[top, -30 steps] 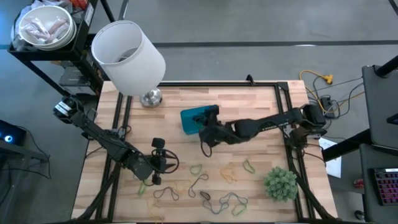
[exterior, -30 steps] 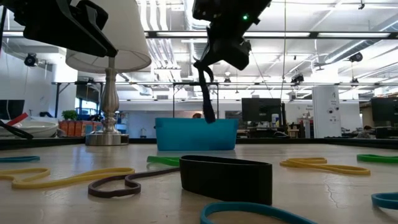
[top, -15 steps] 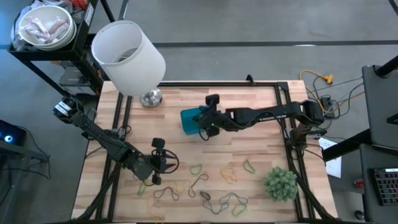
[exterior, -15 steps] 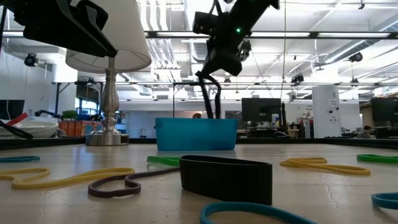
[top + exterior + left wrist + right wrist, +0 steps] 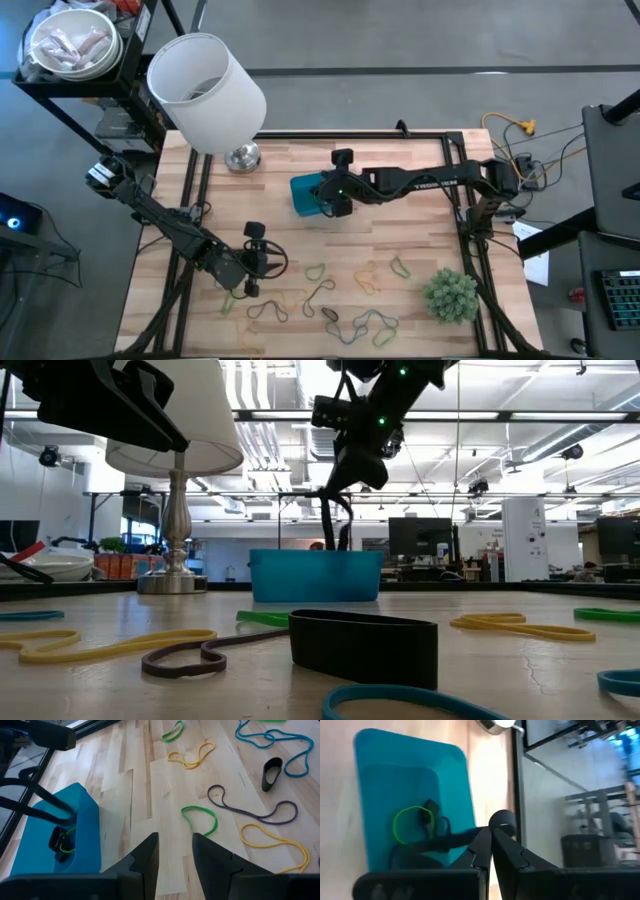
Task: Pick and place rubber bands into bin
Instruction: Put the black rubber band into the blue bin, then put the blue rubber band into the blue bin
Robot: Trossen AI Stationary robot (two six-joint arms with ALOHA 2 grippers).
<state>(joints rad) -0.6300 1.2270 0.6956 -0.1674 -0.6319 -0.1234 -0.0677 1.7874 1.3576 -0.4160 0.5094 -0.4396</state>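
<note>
The right arm's fingers (image 5: 331, 203) pinch a dark rubber band (image 5: 332, 525) right above the blue bin (image 5: 312, 193); next they should open to drop it in.

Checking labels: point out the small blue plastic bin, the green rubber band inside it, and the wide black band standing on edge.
small blue plastic bin (image 5: 87, 837), left wrist view, near wall
green rubber band (image 5: 400, 822), right wrist view, loop's edge
wide black band (image 5: 363, 647), low view, front face
</note>
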